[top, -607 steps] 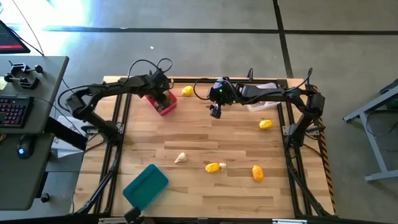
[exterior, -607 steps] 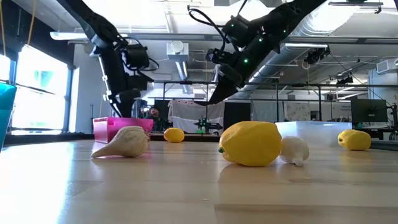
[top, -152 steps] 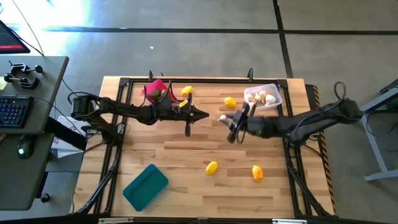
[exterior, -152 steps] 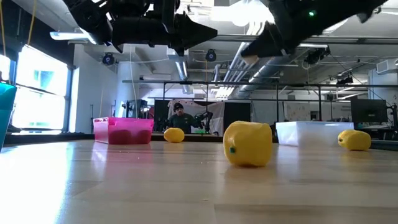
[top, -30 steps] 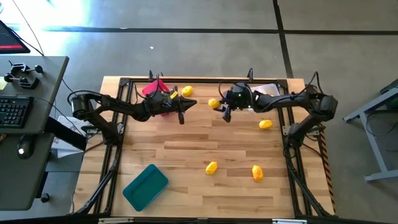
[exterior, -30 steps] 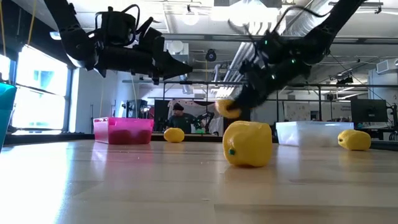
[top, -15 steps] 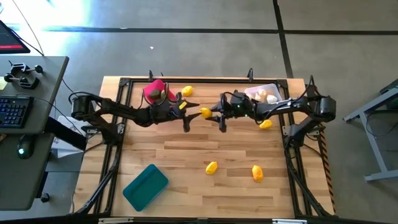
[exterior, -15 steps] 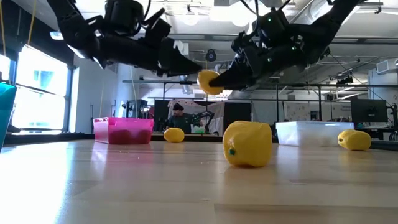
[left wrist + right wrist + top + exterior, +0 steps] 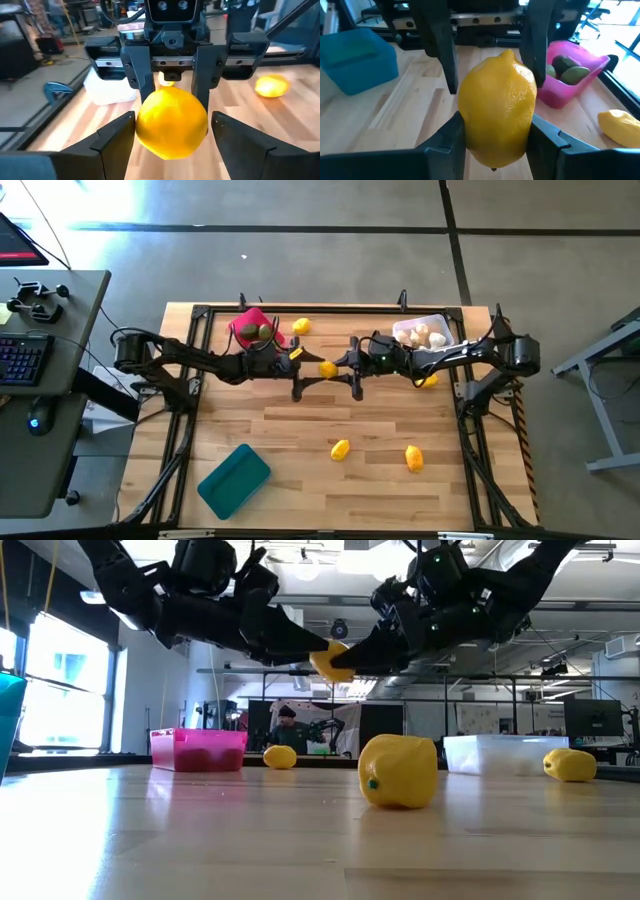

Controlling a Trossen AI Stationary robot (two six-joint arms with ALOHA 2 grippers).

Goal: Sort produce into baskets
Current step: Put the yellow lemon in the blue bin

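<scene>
Two dark grippers meet nose to nose above the middle of the light wooden slat table (image 9: 300,430), with one glossy yellow plastic lemon (image 9: 327,368) between them, clear of the tabletop in the low view. The right gripper (image 9: 495,132) pinches this lemon, its dark fingers (image 9: 547,135) pressed against both sides of the fruit. The left gripper (image 9: 172,127) faces it with fingers (image 9: 115,137) spread wide on either side of the same lemon, a visible gap at each side, so they do not grip it.

Behind the left arm, at the table's far edge, stands the bright pink rectangular plastic basket (image 9: 244,323), holding three dull green rounded fruits (image 9: 258,331); another yellow lemon (image 9: 301,326) lies just beside it. The whitish translucent basket (image 9: 445,326) sits at the far edge behind the right arm, with white garlic-like bulbs (image 9: 420,335) inside, and a yellow lemon (image 9: 429,380) lies near it, partly under the arm. Two more yellow lemons (image 9: 340,448) (image 9: 413,457) rest on the near half of the table. The teal rectangular basket (image 9: 234,479) lies at the near left corner, well apart from the rest.
</scene>
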